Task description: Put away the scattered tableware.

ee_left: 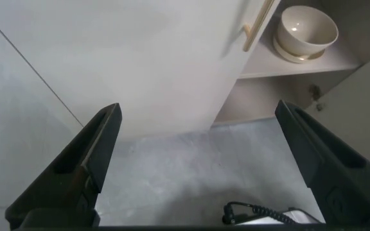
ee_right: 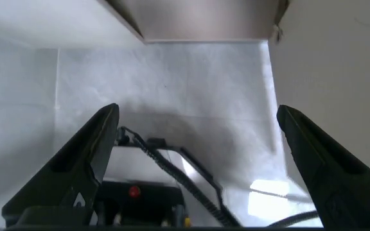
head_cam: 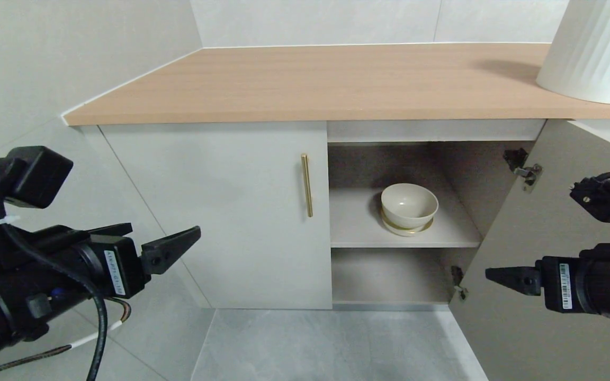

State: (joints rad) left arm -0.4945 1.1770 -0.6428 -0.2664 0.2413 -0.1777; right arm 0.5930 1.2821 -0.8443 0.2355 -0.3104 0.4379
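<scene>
Bowl [head_cam: 409, 205] is already in the cabinet. It's a cream one, upright, sitting on a small gold-rimmed plate [head_cam: 406, 229] on the mid shelf [head_cam: 355, 222] of the right-hand compartment, toward the front and roughly centred. Right cabinet door [head_cam: 501, 248] is swung wide open. Left door [head_cam: 215, 211] is shut, its gold bar handle [head_cam: 306, 185] just beside the opening.

Left gripper [ee_left: 196, 110] has its jaws spread wide w/ nothing between them. It's held low, out in front of the shut left door and well apart from the bowl. Right gripper [ee_right: 198, 112] is the same — jaws apart, carrying nothing — and hangs above the grey floor tiles [head_cam: 331, 344], near the inner face of the open door.

On the wood countertop [head_cam: 305, 84], a white ribbed container [head_cam: 596, 50] stands at the far right. It doesn't read as tableware.

Progress, as a judgement: the stowing part looks done or v. nearly so, since the tableware in sight is stacked inside and both grippers are free. What's prob. left is shutting the right door — the right arm is closest to it. Can't tell from here whether more pieces wait elsewhere.
</scene>
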